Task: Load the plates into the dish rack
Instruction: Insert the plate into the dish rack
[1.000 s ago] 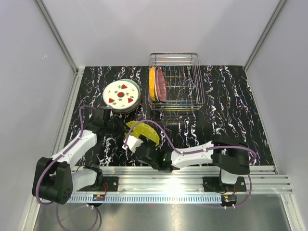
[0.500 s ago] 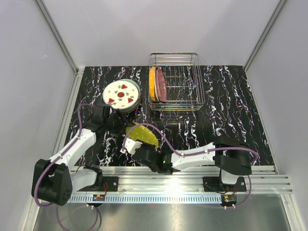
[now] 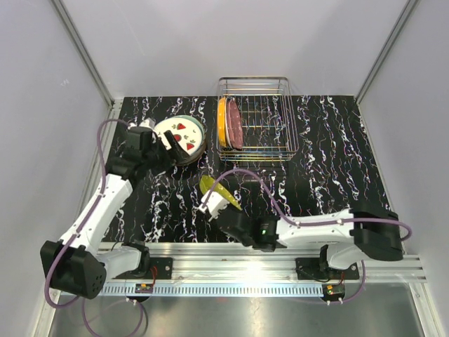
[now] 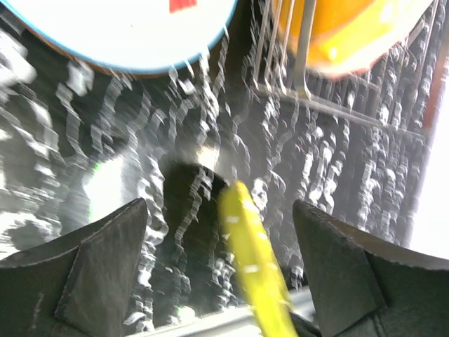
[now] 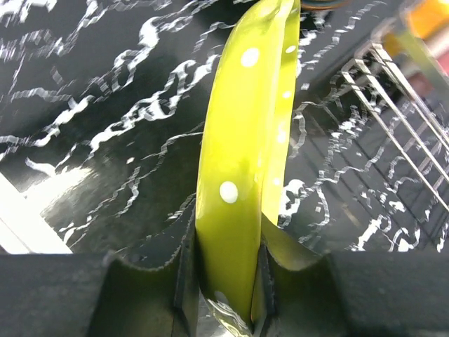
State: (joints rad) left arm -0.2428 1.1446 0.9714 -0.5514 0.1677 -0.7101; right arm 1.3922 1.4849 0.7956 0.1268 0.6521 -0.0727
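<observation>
While the R gripper [image 5: 226, 277] pinches a yellow dotted plate [image 5: 245, 140] on edge, the L gripper [image 4: 219, 214] is wide by the plate stack [image 3: 184, 135].

The dish rack [image 3: 273, 126] is thin shiny metal wire; the yellow-green plate [image 5: 242, 175] looks smooth and glossy; the desk [image 3: 337, 161] is black, white-veined, faintly reflective.
</observation>
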